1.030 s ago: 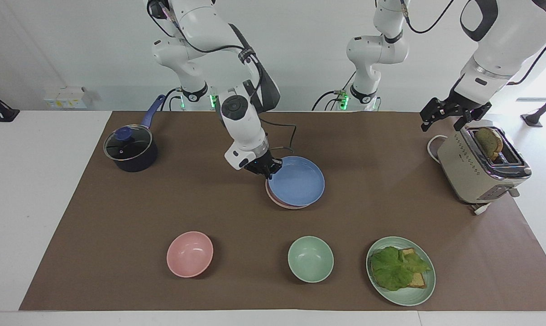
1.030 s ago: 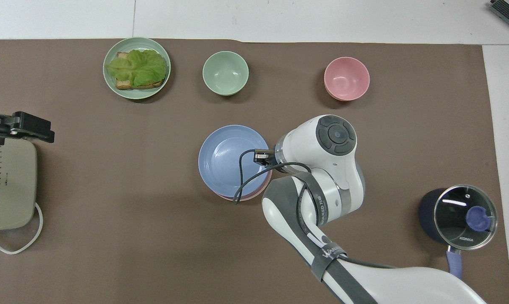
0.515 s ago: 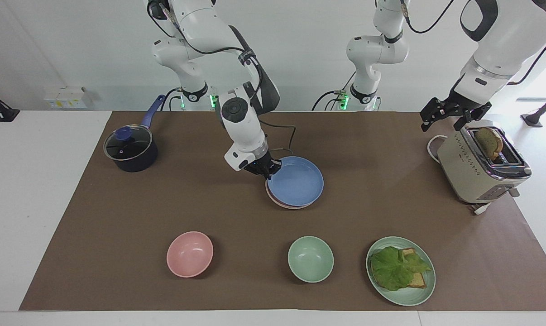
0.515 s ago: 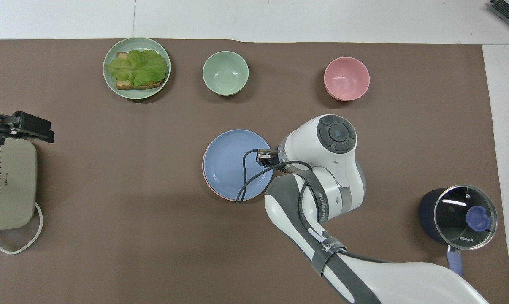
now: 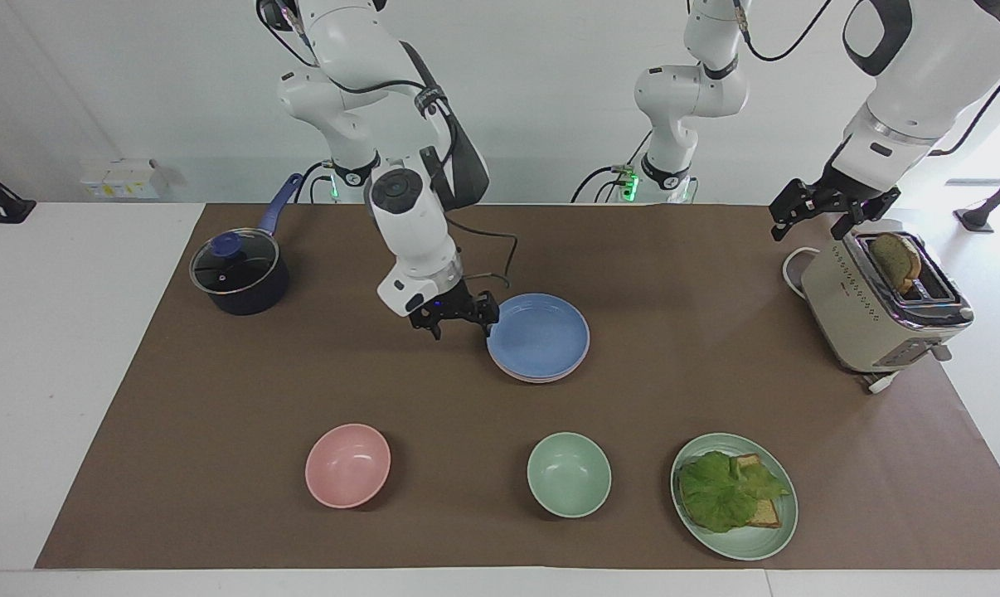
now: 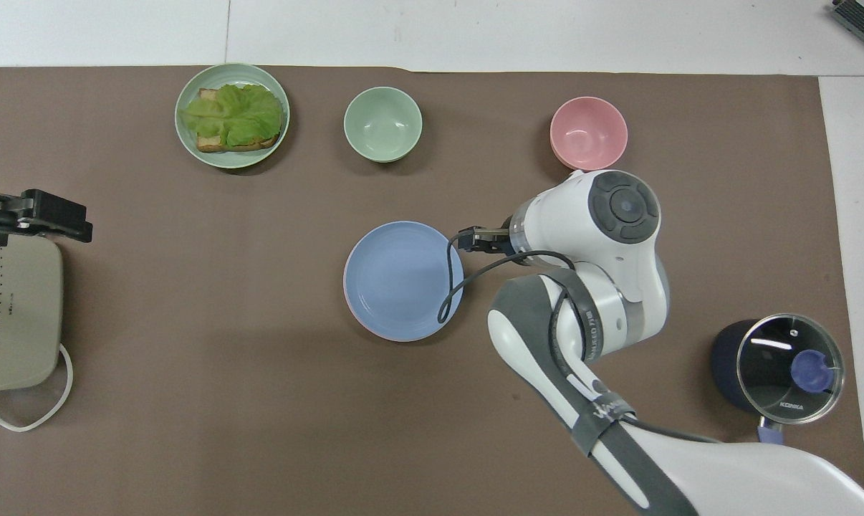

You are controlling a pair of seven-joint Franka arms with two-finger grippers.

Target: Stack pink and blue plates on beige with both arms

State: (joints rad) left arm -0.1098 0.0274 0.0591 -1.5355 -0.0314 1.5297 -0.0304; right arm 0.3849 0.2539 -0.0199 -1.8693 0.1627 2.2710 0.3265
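Observation:
The blue plate [image 5: 538, 336] [image 6: 403, 280] lies flat on top of a stack in the middle of the brown mat. Under its rim shows a thin edge of the pink plate [image 5: 541, 381]. The beige plate is hidden. My right gripper [image 5: 455, 317] [image 6: 476, 240] hangs low beside the stack, toward the right arm's end of the table, open and holding nothing, a small gap away from the blue rim. My left gripper [image 5: 832, 217] [image 6: 45, 215] waits open in the air over the end of the toaster farthest from the robots.
A beige toaster [image 5: 873, 315] with a bread slice stands at the left arm's end. A lidded dark saucepan [image 5: 239, 274] sits at the right arm's end. Farthest from the robots lie a pink bowl [image 5: 347, 464], a green bowl [image 5: 568, 474] and a green plate [image 5: 749, 543] with lettuce and bread.
The right gripper opened and let go of the blue plate, which settled flat on the stack. The gripper then drew away toward the right arm's end. The left arm stayed still.

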